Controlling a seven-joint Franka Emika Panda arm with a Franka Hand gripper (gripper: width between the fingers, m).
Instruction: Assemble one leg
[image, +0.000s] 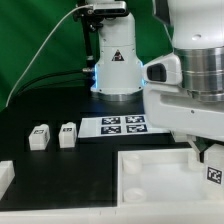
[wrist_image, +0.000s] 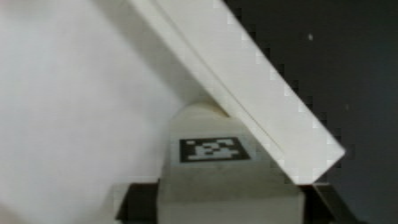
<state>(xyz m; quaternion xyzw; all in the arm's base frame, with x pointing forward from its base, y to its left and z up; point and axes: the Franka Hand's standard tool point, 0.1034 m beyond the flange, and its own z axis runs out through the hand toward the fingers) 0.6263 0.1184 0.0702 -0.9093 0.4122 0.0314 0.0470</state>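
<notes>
In the wrist view, my gripper (wrist_image: 226, 203) is shut on a leg (wrist_image: 215, 150), a small white block with a black-and-white tag facing the camera. Dark fingers (wrist_image: 143, 203) stand on both sides of it. The leg hangs over the big white tray, close to its raised rim (wrist_image: 240, 80), which runs diagonally past it. In the exterior view the gripper (image: 207, 156) is at the right edge over the tray (image: 150, 178), and the held leg's tag (image: 214, 174) shows below it. Two more legs (image: 38, 137) (image: 67, 134) stand side by side on the black table at the exterior view's left.
The marker board (image: 122, 125) lies in front of the robot's base (image: 112, 60). A further white part (image: 5, 178) sits at the exterior view's left edge. A green curtain hangs behind.
</notes>
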